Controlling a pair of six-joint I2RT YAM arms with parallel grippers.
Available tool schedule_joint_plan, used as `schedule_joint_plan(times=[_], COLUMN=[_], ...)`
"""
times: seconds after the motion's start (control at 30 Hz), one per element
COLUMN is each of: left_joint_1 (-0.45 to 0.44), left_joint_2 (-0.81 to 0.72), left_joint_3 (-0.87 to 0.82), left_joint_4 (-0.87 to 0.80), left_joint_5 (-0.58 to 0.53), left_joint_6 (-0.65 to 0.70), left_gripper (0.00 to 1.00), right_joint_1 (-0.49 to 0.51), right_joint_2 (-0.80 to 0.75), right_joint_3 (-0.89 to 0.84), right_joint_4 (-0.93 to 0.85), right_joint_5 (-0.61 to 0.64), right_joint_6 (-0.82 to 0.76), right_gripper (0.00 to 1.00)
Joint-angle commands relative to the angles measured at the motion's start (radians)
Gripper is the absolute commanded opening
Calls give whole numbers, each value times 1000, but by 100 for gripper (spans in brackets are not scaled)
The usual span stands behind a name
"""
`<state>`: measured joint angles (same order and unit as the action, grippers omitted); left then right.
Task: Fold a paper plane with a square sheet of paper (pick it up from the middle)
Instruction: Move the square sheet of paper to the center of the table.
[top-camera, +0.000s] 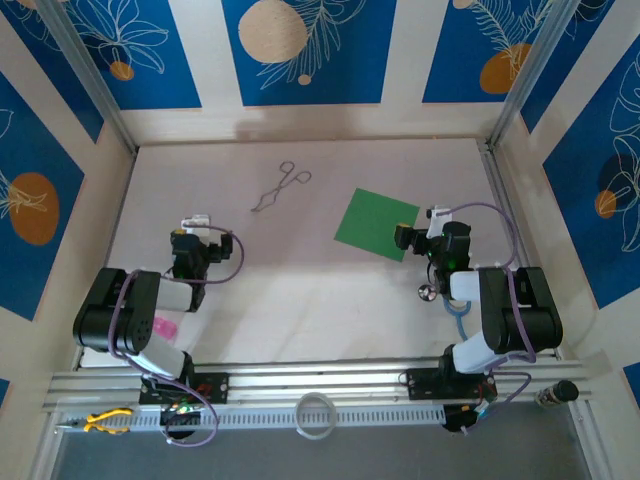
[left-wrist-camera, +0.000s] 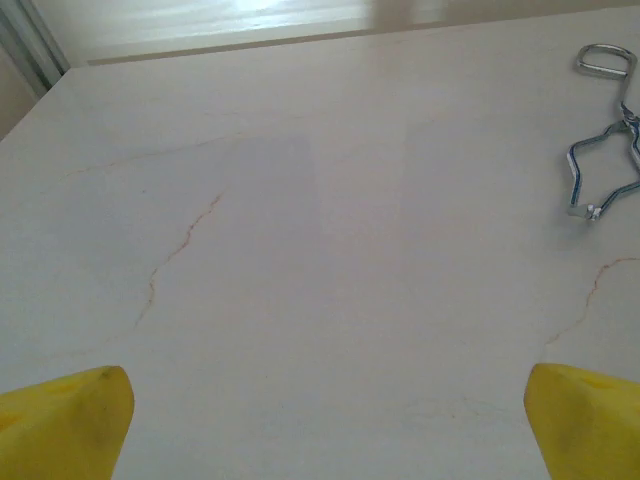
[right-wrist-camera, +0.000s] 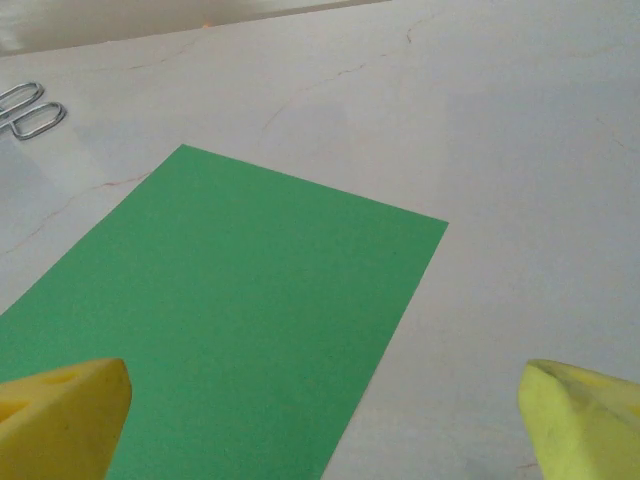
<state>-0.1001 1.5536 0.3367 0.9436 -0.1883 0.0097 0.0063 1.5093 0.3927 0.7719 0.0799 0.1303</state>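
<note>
Ahead of the left gripper (top-camera: 197, 222), bare table (top-camera: 300, 290) is stretching away; its 2 yellow fingertips (left-wrist-camera: 70, 425) are standing spread as wide as they go, holding nothing. Further ahead and off to its right, the forceps (top-camera: 280, 187) are resting alone. Just in front of the right gripper (top-camera: 420, 228), and reaching out to its left, the square sheet of paper (top-camera: 376, 223) is lying flat and unfolded; these jaws are gaping fully too, gripping nothing.

As I am judging it, the sheet is hugging a slick top, so fingertips coming down on its middle may be pushing it along instead of pinching it up, or pressing in a stray crease. A grab near the close edge, not the middle, could be leaving the paper drooping. A left arm sweeping rightward may be knocking the forceps.

Left to right: the table is looking pale, smooth and faintly veined; the forceps are thin wiry metal with looped handles; the sheet is showing bright matt green, thin, with straight edges and sharp corners
</note>
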Motion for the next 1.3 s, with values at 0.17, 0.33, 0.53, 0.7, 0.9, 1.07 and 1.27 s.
schedule_joint_plan(times=[0.17, 0.33, 0.53, 0.7, 0.9, 1.07, 1.27], left_joint_1=[15, 14, 15, 14, 16, 16, 15], left_joint_2=[11, 11, 11, 11, 11, 8, -16], left_joint_3=[19, 19, 33, 28, 31, 18, -22], left_joint_4=[37, 36, 4, 15, 10, 33, 90], left_joint_5=[-12, -12, 84, 86, 85, 102, 66], left_joint_6=[9, 9, 40, 44, 42, 47, 30], left_gripper=[100, 100, 100, 100, 100, 100, 100], right_joint_1=[-3, -9, -15, -6, -6, -6, 6], right_joint_2=[12, 14, 13, 14, 14, 9, -19], right_joint_3=[23, 28, 25, 26, 26, 26, 34], right_joint_4=[36, 26, 32, 30, 30, 30, -8], right_joint_5=[20, 9, -4, 14, 14, 5, -5], right_joint_6=[-24, -20, -17, -23, -23, -27, -47], right_gripper=[99, 99, 99, 99, 99, 99, 99])
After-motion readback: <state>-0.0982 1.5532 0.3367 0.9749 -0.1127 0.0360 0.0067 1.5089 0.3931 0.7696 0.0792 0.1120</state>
